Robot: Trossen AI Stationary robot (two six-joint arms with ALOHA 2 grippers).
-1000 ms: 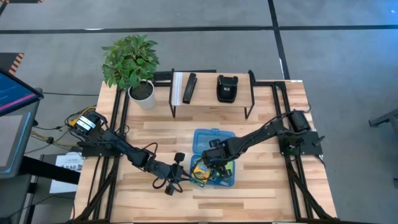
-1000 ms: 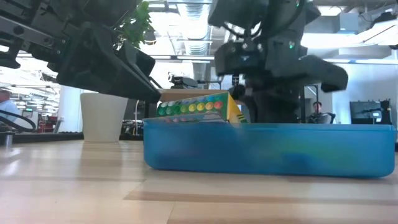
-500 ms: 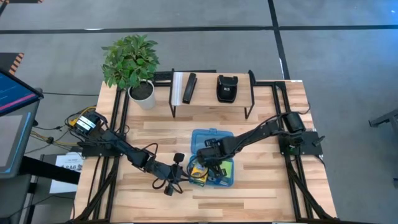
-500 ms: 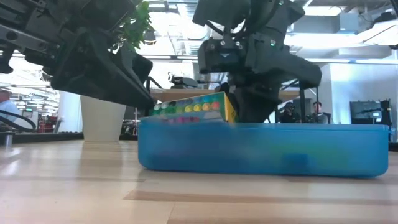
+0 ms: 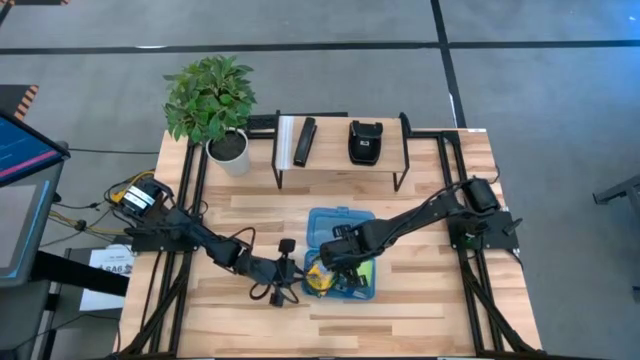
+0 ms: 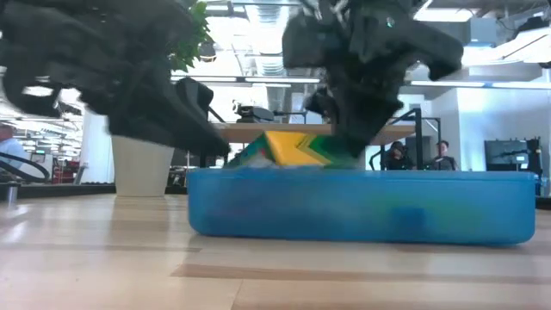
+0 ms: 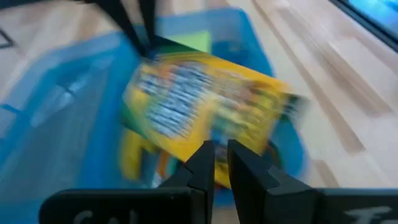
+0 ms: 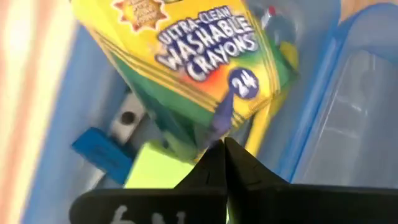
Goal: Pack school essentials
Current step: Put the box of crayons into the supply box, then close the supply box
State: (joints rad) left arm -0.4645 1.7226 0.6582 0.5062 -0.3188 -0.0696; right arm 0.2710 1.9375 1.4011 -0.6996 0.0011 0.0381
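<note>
The crayon box (image 8: 196, 59) sits tilted inside the open blue plastic case (image 5: 333, 226) near the front middle of my wooden table (image 5: 420, 300). My right wrist camera reads its yellow and green face, and under it I see the lime-green sticky-note pad (image 8: 158, 169), the small blue USB stick and a yellow pencil (image 8: 264, 127).

My right gripper (image 5: 338, 262) is down in the case with its fingers pressed together against the box's lower edge; I cannot tell whether they pinch it. My left gripper (image 5: 297, 276) is at the case's left rim, its fingers nearly together, their tips at the edge of the box, and again I cannot make out a grip.

At the back of the table I see a small raised shelf (image 5: 340, 160) carrying a black stapler (image 5: 364, 142) and a flat black bar (image 5: 304, 142), with a potted plant (image 5: 213, 100) beside it. Grey floor surrounds the table. Across the tabletop I look into a bright workspace with monitors, and a person (image 6: 441, 152) sits far behind.
</note>
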